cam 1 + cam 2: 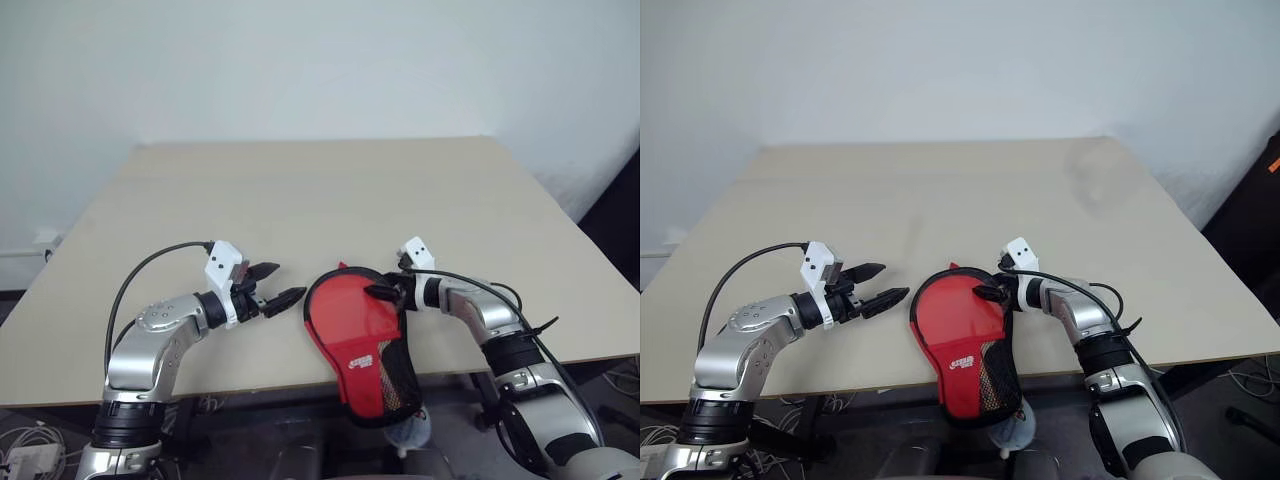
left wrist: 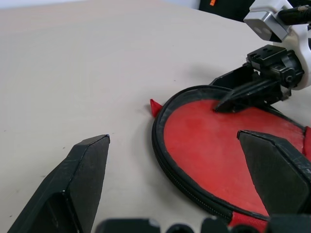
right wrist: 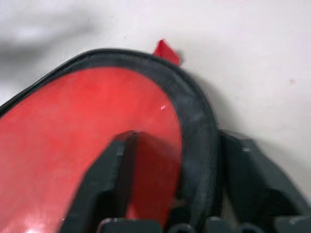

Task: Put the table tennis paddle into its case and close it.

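The red case (image 1: 355,320) lies flat near the table's front edge, logo and black mesh panel facing up, its narrow end hanging past the edge. The paddle is hidden. My right gripper (image 1: 385,291) comes in from the right and is closing on the case's black rim (image 3: 194,111), one finger on the red top and the other outside the rim. My left gripper (image 1: 290,281) hovers just left of the case, apart from it, open and with nothing in it. In the left wrist view its fingers (image 2: 82,179) frame the case's round end (image 2: 209,141).
The beige table (image 1: 300,190) stretches far and wide behind the case. A small red tab (image 1: 342,266) sticks out at the case's far end. Below the front edge, under the case, hangs a pale rounded object (image 1: 412,432). Cables trail from both wrists.
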